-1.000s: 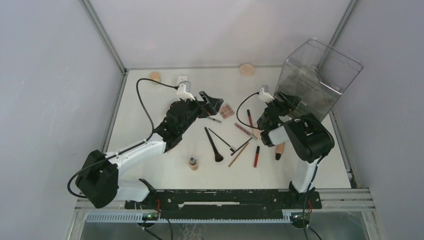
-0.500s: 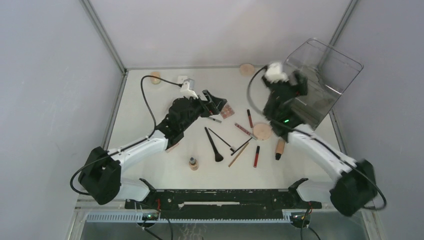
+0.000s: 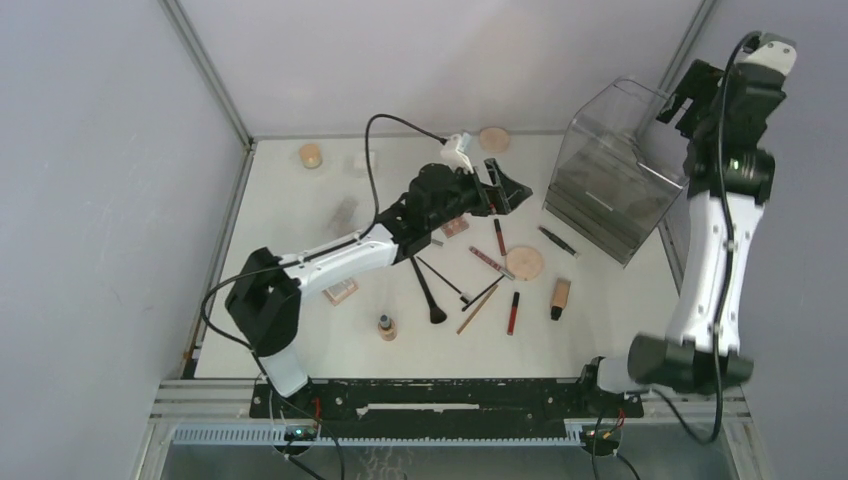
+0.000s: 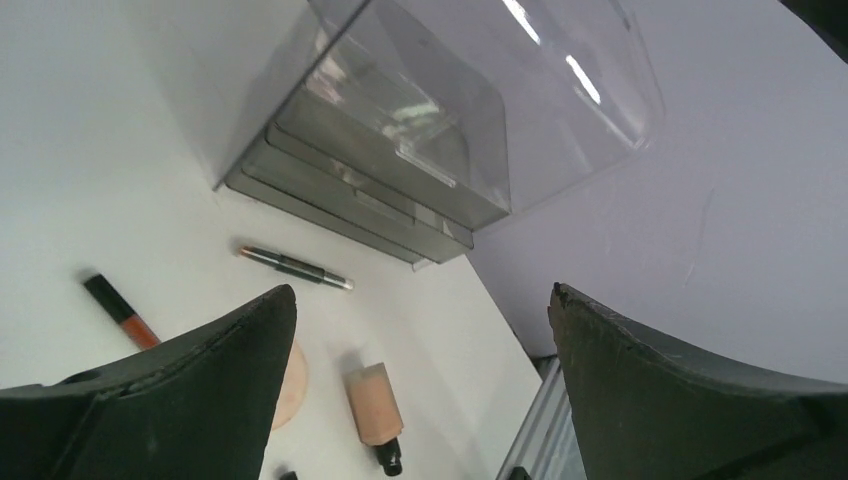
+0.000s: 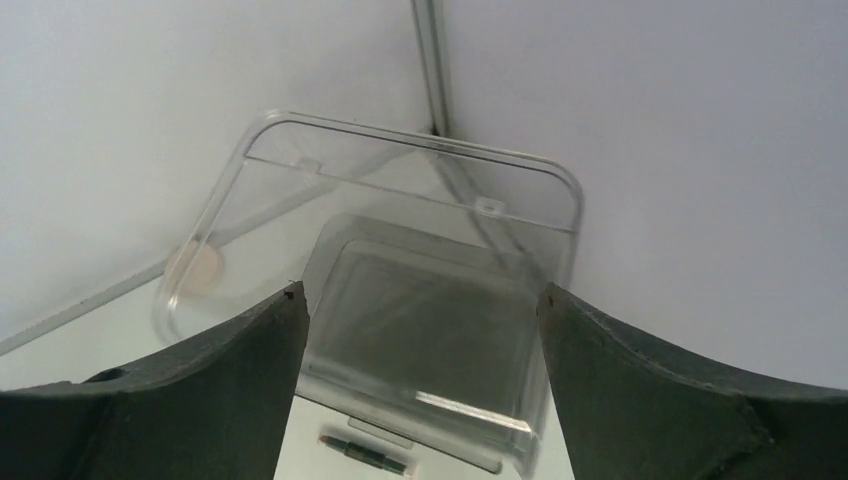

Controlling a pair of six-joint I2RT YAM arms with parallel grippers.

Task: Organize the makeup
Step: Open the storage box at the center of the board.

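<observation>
The makeup lies spread over the white table: a black brush (image 3: pixel 428 290), a thin pencil (image 3: pixel 478 310), red lip tubes (image 3: pixel 513 312), a round beige compact (image 3: pixel 525 263), a tan bottle (image 3: pixel 559 297), a pink palette (image 3: pixel 455 226) and a dark pencil (image 3: pixel 557 241). My left gripper (image 3: pixel 505 193) is open and empty, hovering over the table's middle. In the left wrist view my left gripper (image 4: pixel 422 300) frames the tan bottle (image 4: pixel 373 405), the compact (image 4: pixel 290 385) and the dark pencil (image 4: pixel 295 267). My right gripper (image 3: pixel 690 95) is open and empty, high above the organizer, as the right wrist view (image 5: pixel 420 290) also shows.
The smoky clear organizer box (image 3: pixel 610 185) with drawers stands at the back right, and shows in both wrist views (image 4: pixel 400 130) (image 5: pixel 420 320). Two more compacts (image 3: pixel 493 138) (image 3: pixel 310 155) lie by the back wall. A small bottle (image 3: pixel 386 326) and a palette (image 3: pixel 341 291) lie front left.
My right arm has swung from the table up and right, high above the organizer. My left gripper has reached right, towards the middle. The organizer has not moved; a dark pencil now lies before it.
</observation>
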